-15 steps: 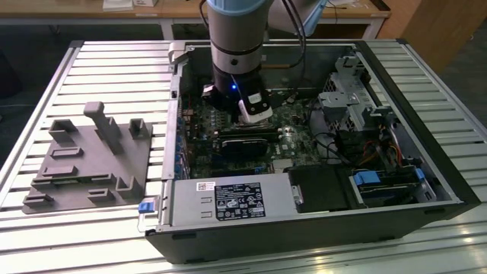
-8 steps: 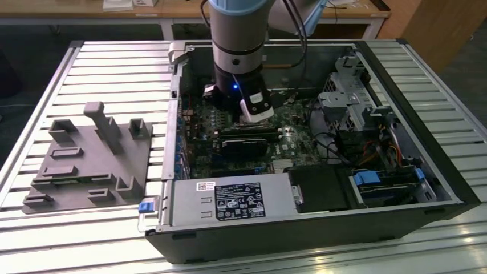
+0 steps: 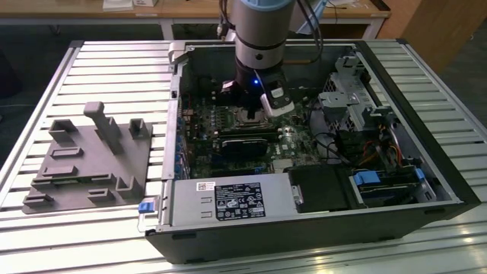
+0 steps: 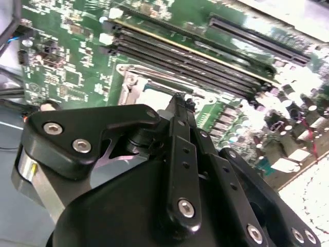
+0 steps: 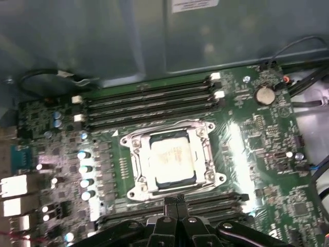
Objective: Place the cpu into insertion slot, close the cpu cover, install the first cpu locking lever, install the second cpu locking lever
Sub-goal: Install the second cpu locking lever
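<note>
Green board surrounds the cpu (image 5: 172,162), hand (image 5: 176,201) partly cropped.

Bright glare on cpu (image 5: 172,162), wrist views soft.

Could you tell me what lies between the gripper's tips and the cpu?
In the first wrist view, just the cpu cover's metal edge lies between the gripper and the cpu.

The cpu (image 5: 172,160), a flat silvery square, sits level in the slot (image 5: 198,180) on the green board. The grey metal cover (image 5: 140,157) frames it, apparently closed flat around the chip's top.
</note>
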Controlling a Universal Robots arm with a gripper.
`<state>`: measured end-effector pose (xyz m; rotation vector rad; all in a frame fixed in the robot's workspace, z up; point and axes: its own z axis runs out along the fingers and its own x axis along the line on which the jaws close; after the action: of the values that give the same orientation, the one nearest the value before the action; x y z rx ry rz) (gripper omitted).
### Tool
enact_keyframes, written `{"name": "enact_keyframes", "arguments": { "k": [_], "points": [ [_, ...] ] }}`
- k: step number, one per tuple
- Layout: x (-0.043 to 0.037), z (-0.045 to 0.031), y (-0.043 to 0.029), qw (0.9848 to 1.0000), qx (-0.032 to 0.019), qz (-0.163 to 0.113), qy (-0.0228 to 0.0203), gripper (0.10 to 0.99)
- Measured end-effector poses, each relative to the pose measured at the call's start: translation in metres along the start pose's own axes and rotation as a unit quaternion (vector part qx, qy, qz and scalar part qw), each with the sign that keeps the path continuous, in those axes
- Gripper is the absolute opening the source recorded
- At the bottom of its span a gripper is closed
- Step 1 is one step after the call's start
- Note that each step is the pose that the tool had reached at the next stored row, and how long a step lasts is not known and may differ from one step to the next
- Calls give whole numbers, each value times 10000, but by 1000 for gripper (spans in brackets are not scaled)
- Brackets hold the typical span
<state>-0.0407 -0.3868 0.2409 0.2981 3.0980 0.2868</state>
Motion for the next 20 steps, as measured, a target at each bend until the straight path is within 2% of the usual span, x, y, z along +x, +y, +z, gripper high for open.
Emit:
{"name": "enact_keyframes", "arguments": {
  "k": [3, 8, 13, 20],
  "points": [
    [-32, 9, 47, 10000, 49, -2, -9, 106],
    [-40, 22, 113, 9999, 148, -6, -28, 106],
    [-26, 41, 196, 9998, 192, -7, -37, 106],
    [-32, 76, 309, 9998, 203, -7, -39, 106]
  ]
}}
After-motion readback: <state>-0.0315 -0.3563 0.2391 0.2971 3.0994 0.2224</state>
